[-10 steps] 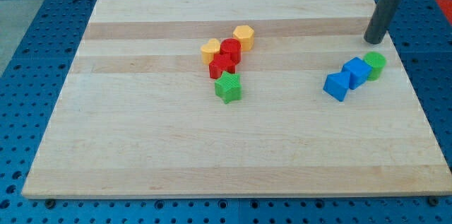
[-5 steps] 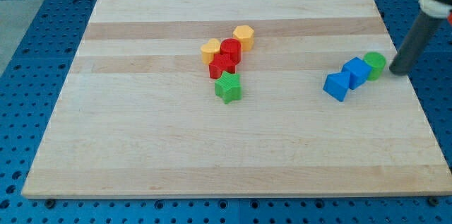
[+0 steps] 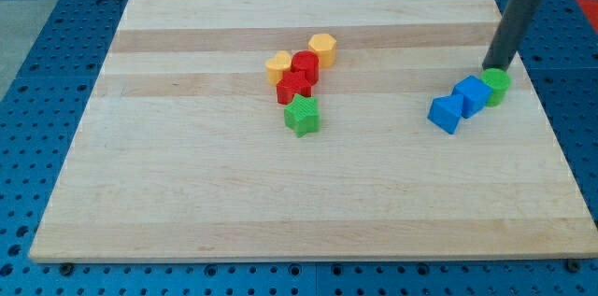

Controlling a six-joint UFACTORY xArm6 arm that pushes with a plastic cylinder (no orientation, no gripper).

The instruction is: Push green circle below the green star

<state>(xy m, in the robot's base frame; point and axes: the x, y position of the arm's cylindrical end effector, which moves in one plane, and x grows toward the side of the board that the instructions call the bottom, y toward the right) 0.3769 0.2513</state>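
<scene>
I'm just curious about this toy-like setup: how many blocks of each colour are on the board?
Green: 2, a star and a circle
Blue: 2
Red: 2
Yellow: 2
Total: 8

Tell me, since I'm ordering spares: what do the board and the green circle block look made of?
The pale wooden board looks like light wood, matte, with visible grain and plank bands. The green circle block, just below my tip, looks like plastic, evenly coloured with a slight sheen; I can't be sure.
</scene>
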